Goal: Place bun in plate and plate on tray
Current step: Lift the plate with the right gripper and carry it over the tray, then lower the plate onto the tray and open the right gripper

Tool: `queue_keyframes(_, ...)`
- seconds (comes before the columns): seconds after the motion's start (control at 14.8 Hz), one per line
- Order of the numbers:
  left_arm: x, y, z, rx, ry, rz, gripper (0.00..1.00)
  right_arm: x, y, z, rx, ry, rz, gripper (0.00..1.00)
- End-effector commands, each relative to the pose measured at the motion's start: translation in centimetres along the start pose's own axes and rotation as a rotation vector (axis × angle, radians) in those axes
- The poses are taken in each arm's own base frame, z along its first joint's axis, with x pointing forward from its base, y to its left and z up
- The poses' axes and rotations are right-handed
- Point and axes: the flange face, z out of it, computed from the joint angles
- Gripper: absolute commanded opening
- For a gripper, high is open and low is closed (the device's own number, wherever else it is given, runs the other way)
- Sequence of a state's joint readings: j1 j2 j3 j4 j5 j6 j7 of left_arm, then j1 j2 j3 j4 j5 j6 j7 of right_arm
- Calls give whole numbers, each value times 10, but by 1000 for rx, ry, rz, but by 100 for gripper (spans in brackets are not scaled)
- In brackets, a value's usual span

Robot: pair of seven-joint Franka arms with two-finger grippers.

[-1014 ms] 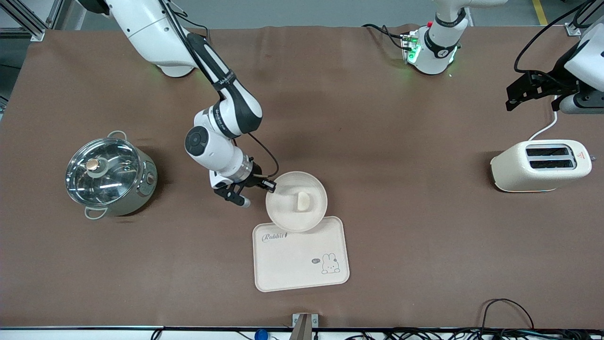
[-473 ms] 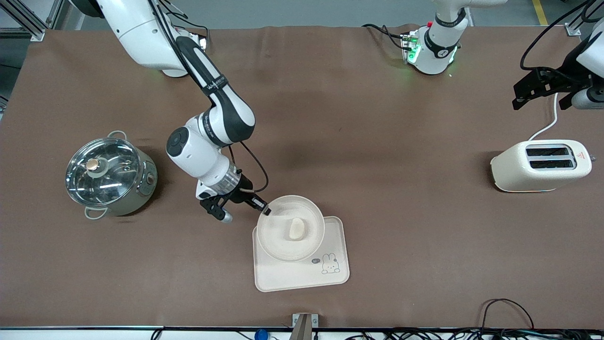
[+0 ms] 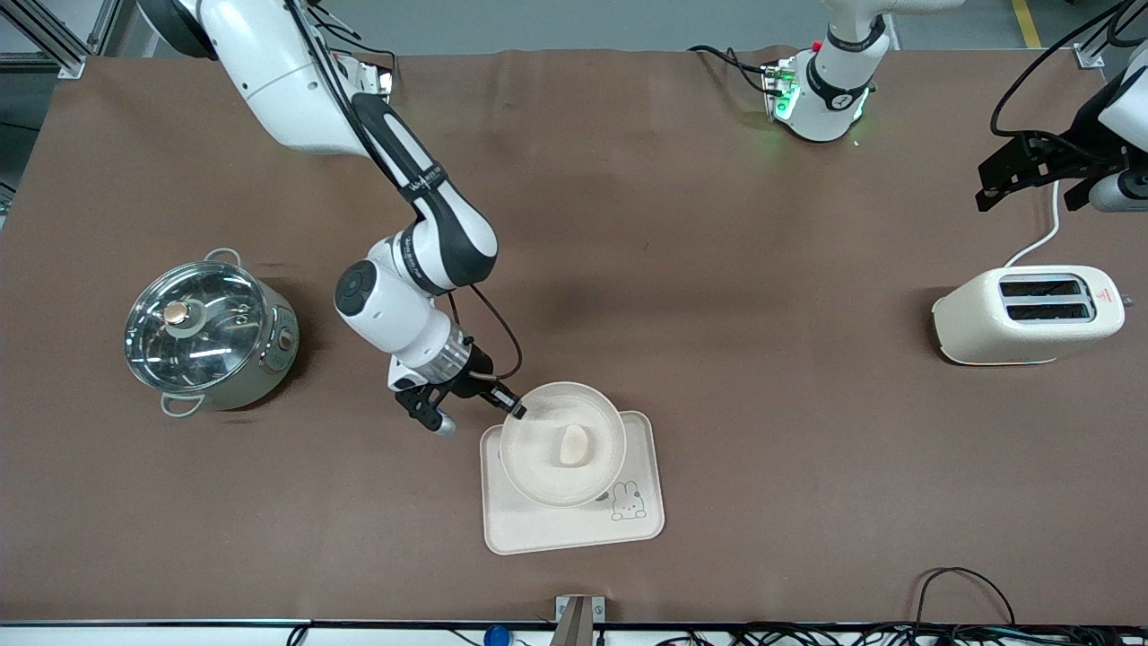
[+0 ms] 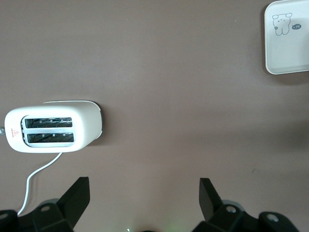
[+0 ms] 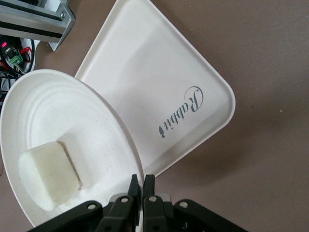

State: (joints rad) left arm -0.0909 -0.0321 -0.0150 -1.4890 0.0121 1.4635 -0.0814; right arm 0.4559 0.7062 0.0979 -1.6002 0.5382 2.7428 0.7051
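The small cream-white bun (image 3: 571, 445) with one flat side already sits in the round cream-white plate (image 3: 538, 471), so the step in hand looks like the last one: putting the plate on the cream tray (image 3: 574, 529) with rounded corners and a little rabbit drawing. The right gripper (image 3: 520, 413) pinches the plate's rim with its fingers tight together, at the edge toward the right arm's end of the table. The plate is over the part of the tray farther from the front camera, and it hides the "Rabbit" word there. From the right wrist view the plate (image 5: 58, 106) seems tilted and lifted above the tray (image 5: 145, 72), so it probably needs to go down flat before the fingers let go. The plate's farther edge pokes a little past the tray's rim, so a small move toward the rabbit drawing may help. There is bare tray nearer the front camera. The left gripper (image 4: 145, 203) waits, spread wide, high over the brown table near the cream toaster (image 3: 1027, 314). A shiny steel pot (image 3: 211, 332) with a glass lid stands well apart.
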Motion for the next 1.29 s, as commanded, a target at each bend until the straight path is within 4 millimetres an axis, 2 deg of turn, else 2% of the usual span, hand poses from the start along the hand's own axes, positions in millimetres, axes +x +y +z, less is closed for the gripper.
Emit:
queue_keyframes(0.0,1,2,-1,-11,2,10,100,6,-2,23,22,11,23,0)
queue_keyframes(0.07,1,3,-1,-11,2,12,100,9,-2,30,25,12,22,0)
queue_keyframes(0.2,1,4,-1,-11,2,13,100,27,2,41,28,28,29,0)
queue_keyframes(0.34,2,4,-1,-9,0,15,100,42,-2,53,41,47,28,0)
queue_keyframes(0.41,6,6,5,-8,-10,16,100,49,-1,58,42,59,27,0)
queue_keyframes(0.54,8,8,9,-8,-16,20,100,53,6,70,31,63,25,0)
queue_keyframes(0.81,13,10,15,-11,-23,23,100,56,10,75,14,71,5,0)
queue_keyframes(0.88,13,10,15,-12,-23,25,100,57,10,75,13,73,2,2)
queue_keyframes(0.95,13,10,15,-12,-23,25,100,57,10,75,4,81,-19,16)
queue_keyframes(1.15,15,8,20,-15,-31,22,100,56,12,76,-9,85,-35,25)
queue_keyframes(1.22,15,7,19,-15,-29,20,100,56,16,78,-17,82,-33,25)
